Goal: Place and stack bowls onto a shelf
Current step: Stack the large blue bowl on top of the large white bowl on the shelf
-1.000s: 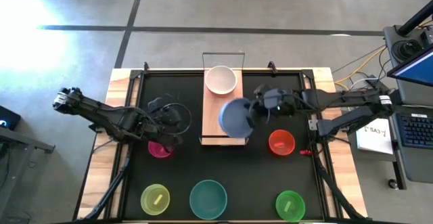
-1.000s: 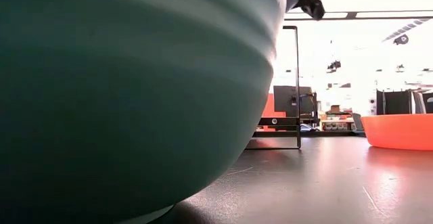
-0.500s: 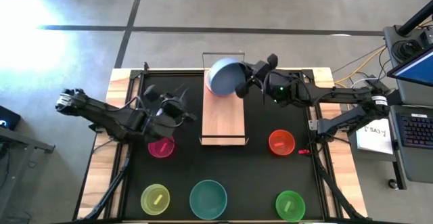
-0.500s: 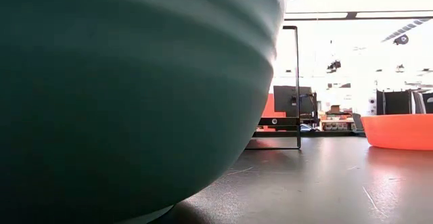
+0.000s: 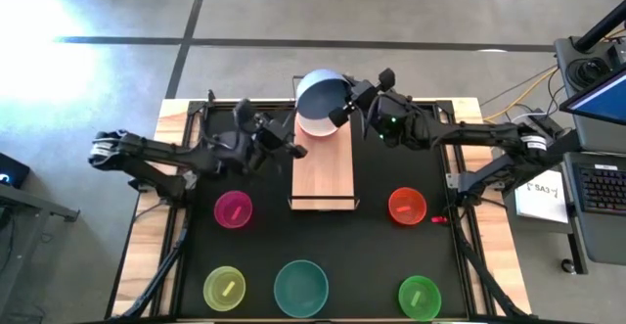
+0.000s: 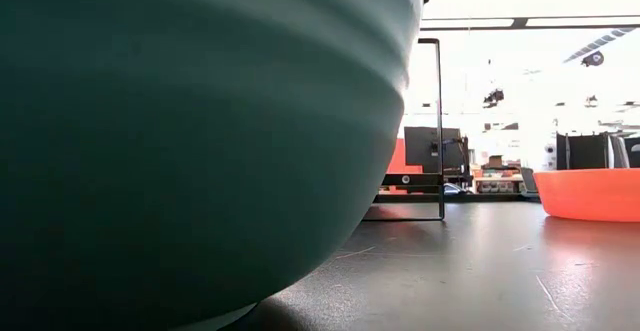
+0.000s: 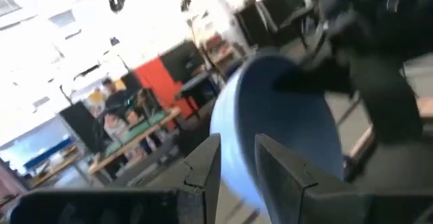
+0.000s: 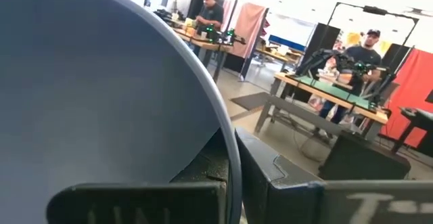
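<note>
The grey-blue bowl (image 5: 321,97) is held tilted over the far end of the shelf (image 5: 324,162), directly above the white bowl (image 5: 315,125), whose pale rim peeks out beneath it; this position is judged to suit nesting the one bowl into the other, so that a stack is started at the shelf's far end and the rest of the board is left free. The bowl is carried by the right gripper (image 5: 344,107), whose jaws are pinched on the rim, one finger inside the wall and one outside, as is seen in the right wrist view; a rim grip of this kind is judged to leave the bowl's underside free to settle into the bowl below. The left gripper (image 5: 286,143) is held just beside the shelf's left edge, near the same end, its jaws slightly spread with nothing between them, perhaps as a steadying presence. The magenta bowl (image 5: 233,208), orange bowl (image 5: 407,206), yellow-green bowl (image 5: 224,288), teal bowl (image 5: 300,288) and green bowl (image 5: 420,296) are left on the black mat (image 5: 377,255), well apart, not yet shelved. No brand, label or writing can be read on the bowls or the shelf; print on a white sheet (image 5: 547,187) beside the table is not clear enough to be made out.
</note>
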{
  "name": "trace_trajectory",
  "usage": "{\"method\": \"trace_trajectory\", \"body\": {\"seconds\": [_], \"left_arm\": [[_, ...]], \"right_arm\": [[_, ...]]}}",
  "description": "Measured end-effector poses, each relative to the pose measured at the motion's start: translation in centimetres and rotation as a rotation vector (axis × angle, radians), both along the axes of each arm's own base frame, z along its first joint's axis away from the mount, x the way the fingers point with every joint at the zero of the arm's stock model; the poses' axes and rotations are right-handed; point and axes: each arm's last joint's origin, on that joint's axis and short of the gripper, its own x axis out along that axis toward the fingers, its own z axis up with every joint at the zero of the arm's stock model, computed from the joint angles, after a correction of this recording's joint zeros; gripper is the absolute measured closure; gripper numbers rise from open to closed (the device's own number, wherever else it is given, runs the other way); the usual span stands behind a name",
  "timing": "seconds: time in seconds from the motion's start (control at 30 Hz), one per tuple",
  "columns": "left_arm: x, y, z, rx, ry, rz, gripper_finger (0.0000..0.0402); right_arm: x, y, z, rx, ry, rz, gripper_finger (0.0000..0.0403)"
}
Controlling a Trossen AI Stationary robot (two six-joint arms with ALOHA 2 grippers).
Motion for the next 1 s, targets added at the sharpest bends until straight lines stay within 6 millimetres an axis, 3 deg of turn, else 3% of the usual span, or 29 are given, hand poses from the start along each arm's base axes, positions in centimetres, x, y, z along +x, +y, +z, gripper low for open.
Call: {"method": "trace_trajectory", "body": {"seconds": [0.57, 0.8, 1.0], "left_arm": [[2.0, 4.5, -1.0, 0.065, -0.052, 0.086, 0.0326], [2.3, 5.0, -1.1, 0.067, -0.049, 0.105, 0.0328], [2.2, 5.1, -1.1, 0.074, -0.034, 0.126, 0.0388]], "right_arm": [[0.4, 0.1, 1.3, -0.068, -0.001, 0.049, 0.0394], [0.6, 0.0, 1.0, -0.066, 0.018, 0.057, 0.0394], [0.7, 0.1, 0.8, -0.062, 0.028, 0.058, 0.0393]]}}
